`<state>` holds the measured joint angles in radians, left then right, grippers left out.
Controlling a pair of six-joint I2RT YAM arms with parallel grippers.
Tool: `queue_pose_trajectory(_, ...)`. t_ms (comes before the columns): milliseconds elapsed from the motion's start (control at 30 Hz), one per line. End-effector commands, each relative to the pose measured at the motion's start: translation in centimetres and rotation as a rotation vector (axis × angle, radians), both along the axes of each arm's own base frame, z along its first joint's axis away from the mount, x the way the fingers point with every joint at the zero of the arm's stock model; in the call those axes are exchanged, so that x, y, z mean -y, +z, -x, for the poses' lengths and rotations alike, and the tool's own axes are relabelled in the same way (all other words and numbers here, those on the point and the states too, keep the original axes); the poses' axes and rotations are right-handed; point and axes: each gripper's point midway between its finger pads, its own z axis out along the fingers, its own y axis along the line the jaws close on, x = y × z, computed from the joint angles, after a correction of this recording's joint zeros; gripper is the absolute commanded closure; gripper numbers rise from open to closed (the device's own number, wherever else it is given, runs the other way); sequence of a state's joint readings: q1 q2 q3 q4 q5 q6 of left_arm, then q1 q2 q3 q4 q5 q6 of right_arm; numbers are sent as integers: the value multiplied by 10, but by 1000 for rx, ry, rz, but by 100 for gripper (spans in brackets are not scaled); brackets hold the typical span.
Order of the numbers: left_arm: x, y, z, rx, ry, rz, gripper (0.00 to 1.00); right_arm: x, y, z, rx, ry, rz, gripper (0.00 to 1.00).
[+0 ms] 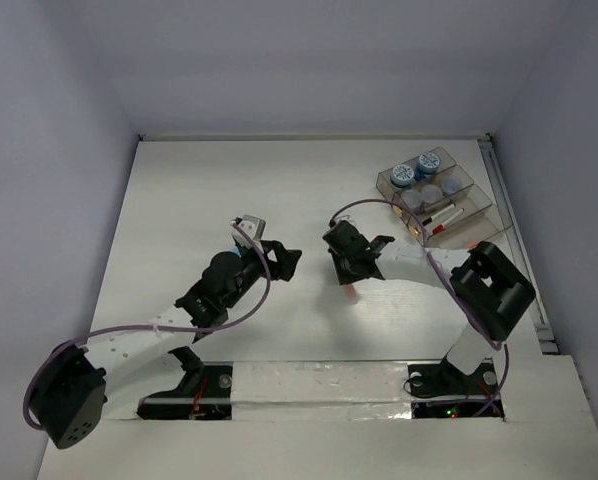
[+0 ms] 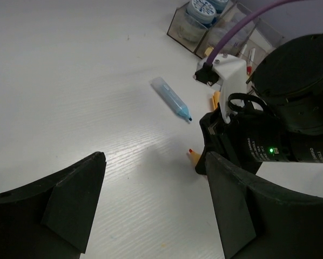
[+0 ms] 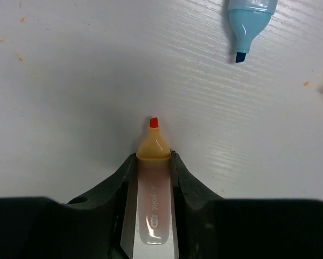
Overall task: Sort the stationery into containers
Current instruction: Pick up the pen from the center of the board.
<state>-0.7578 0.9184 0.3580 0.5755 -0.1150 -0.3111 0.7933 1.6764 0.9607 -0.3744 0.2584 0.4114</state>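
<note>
My right gripper (image 1: 351, 278) is shut on a short orange stick (image 3: 153, 183) with a red tip, held low over the white table; it also shows in the left wrist view (image 2: 194, 156). A light-blue stick (image 3: 249, 20) lies on the table just beyond it, also seen in the left wrist view (image 2: 171, 99). My left gripper (image 1: 285, 258) is open and empty, its fingers (image 2: 69, 199) wide apart, just left of the right gripper. The smoky-brown organiser tray (image 1: 479, 197) stands at the far right, holding jars with blue lids (image 1: 404, 175) and a white pen (image 1: 445, 218).
The tray's near corner (image 2: 179, 33) and two jars (image 2: 201, 8) show at the top of the left wrist view. My right arm's purple cable (image 1: 364, 205) loops above the gripper. The table's right edge rail (image 1: 514, 235) runs beside the tray.
</note>
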Motion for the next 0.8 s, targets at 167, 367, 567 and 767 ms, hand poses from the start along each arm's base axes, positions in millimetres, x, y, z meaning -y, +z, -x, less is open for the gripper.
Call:
queue_pose_trajectory(167, 37, 33, 14, 38, -190, 105, 29, -27, 78, -46, 225, -93, -151, 100)
queue_pose_trajectory(367, 47, 31, 18, -15, -284, 165, 29, -52, 164, -68, 405, -182, -447, 100)
queue_pose_trajectory(567, 53, 23, 18, -46, -309, 151, 32, -69, 193, -65, 441, -186, -623, 100)
queue_pose_trajectory(767, 53, 20, 15, -50, -296, 143, 36, -91, 196, -49, 425, -141, -703, 100)
